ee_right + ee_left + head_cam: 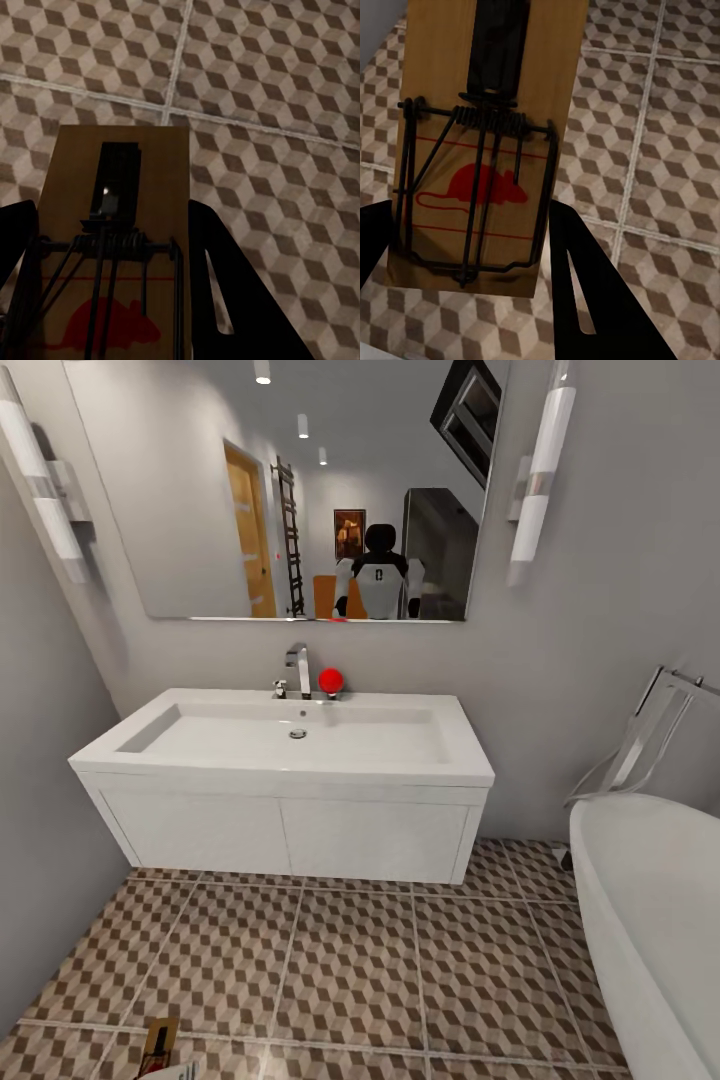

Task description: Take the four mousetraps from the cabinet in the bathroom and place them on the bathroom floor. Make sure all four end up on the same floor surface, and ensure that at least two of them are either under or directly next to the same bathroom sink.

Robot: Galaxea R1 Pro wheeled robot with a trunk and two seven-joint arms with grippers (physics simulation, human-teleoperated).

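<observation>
Wooden mousetrap between left jaws, another mousetrap between right jaws

No legible words, brand names or numbers are found in any view. A printed sign is carried by the mousetrap seen in the left wrist view: a red mouse silhouette, framed above and below by thin red lines, printed on the wooden board beneath the wire. The same red mouse emblem is partly seen on the second mousetrap in the right wrist view.
</observation>
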